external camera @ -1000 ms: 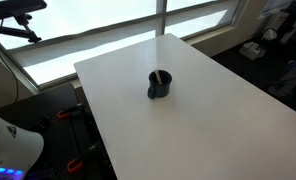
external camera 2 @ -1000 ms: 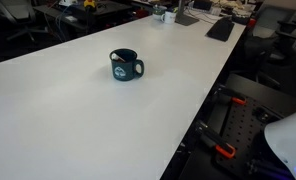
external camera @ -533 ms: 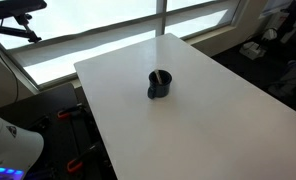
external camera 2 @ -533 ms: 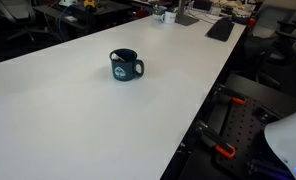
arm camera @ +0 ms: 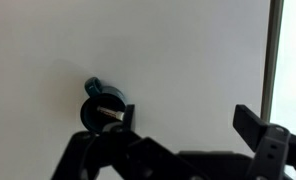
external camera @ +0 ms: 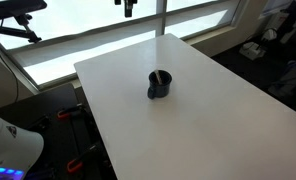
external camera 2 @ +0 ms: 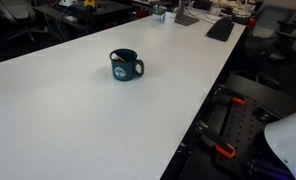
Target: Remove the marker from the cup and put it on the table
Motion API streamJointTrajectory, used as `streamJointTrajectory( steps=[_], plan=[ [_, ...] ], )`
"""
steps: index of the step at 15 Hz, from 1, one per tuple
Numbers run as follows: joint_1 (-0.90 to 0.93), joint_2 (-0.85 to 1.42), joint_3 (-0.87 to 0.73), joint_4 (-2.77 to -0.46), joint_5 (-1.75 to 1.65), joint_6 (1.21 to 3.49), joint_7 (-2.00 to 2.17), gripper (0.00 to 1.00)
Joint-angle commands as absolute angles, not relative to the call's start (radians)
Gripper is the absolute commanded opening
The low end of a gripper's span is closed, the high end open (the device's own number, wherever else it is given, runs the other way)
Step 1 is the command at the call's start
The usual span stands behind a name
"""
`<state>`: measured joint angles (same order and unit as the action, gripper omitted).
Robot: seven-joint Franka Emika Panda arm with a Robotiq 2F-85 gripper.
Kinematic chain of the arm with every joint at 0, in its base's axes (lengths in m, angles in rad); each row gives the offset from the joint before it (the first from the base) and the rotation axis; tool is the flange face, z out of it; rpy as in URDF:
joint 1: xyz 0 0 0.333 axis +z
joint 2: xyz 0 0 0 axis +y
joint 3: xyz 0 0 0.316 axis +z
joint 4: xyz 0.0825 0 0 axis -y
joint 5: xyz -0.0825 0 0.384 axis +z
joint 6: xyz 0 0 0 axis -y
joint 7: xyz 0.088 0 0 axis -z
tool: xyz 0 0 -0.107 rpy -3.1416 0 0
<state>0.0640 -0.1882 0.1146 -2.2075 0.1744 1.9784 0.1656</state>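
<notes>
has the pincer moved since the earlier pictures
Yes. The pincer has come down into the top edge of an exterior view, left of the window post, where nothing showed earlier.

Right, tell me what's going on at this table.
Nothing is being handled yet. The small dark mug with a side handle stands on the plain white tabletop, with the thin marker inside. The robot's gripper hangs high above it. In the wrist view its jaws stand apart, empty.

A dark handled cup (external camera: pixel 160 84) stands upright on the white table (external camera: pixel 213 115), the marker (arm camera: pixel 111 113) resting inside it.
</notes>
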Motion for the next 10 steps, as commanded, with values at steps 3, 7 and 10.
streamJointTrajectory(
  steps=[3,7,10],
  plan=[
    [0.072,-0.194,0.108,-2.205,0.173,1.976,0.167,1.00],
    [0.067,-0.161,0.101,-2.215,0.195,1.996,0.178,1.00],
    [0.058,-0.120,0.086,-2.220,0.245,2.034,0.215,1.00]
  ],
)
